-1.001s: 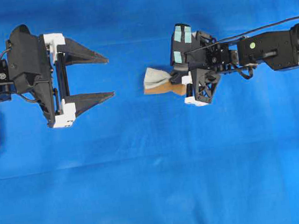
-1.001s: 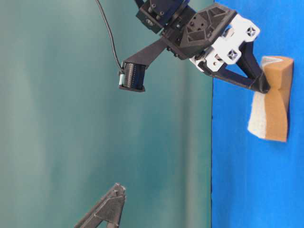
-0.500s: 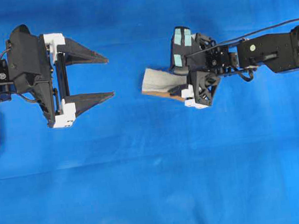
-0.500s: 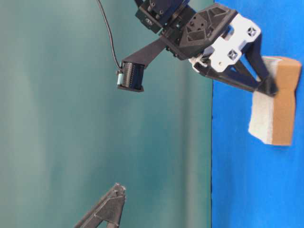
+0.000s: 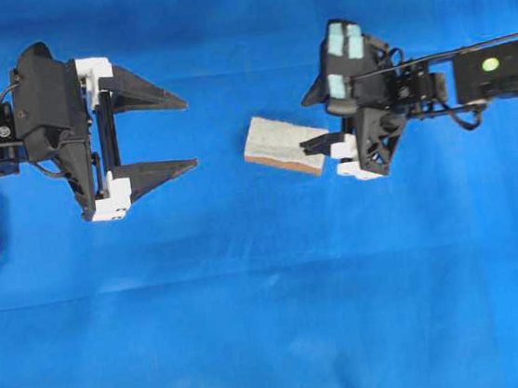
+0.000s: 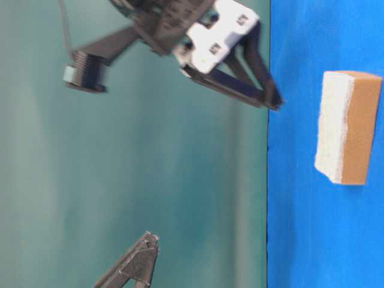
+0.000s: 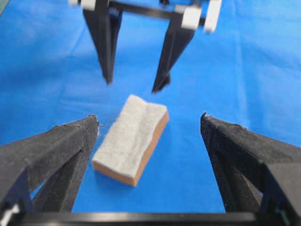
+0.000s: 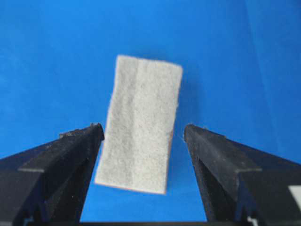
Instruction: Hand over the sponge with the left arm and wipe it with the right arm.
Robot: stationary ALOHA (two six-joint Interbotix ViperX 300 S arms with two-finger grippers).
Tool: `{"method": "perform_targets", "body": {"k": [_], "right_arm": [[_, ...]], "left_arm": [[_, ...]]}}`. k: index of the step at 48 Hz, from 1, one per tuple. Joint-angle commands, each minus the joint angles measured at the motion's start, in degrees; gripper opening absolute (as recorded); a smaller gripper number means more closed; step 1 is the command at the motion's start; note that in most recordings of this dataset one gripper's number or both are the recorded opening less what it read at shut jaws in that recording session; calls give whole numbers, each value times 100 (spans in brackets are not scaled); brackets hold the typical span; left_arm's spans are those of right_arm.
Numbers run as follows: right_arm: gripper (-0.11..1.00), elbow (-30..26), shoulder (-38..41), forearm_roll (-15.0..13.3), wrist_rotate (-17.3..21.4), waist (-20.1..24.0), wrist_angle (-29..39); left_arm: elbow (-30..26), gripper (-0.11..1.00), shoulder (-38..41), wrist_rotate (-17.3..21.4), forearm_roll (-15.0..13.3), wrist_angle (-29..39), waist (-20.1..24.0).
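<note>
The pale grey-topped, orange-bottomed rectangular sponge is lying flat on the blue cloth. The teal-patched black right gripper is hanging spread apart above it, gripping nothing. The plain black left gripper is sitting wide apart, well clear.

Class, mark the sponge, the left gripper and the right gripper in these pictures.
sponge (image 5: 280, 143), overhead view, middle of its pale top face.
left gripper (image 5: 190, 132), overhead view, gap midway between its fingertips.
right gripper (image 8: 143, 131), right wrist view, midway between its fingertips.
</note>
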Motion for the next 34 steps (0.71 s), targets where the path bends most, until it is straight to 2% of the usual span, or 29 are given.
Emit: {"method": "perform_targets", "body": {"k": [1, 22, 34], "right_arm": [[71, -35, -387, -18, -9, 88, 35], [71, 26, -519, -9, 0, 237, -202], [71, 53, -756, -9, 18, 237, -9]], "left_arm": [[-62, 87, -26, 0, 0, -35, 0], [-53, 87, -26, -18, -9, -35, 0], [-53, 87, -176, -79, -9, -26, -9]]}}
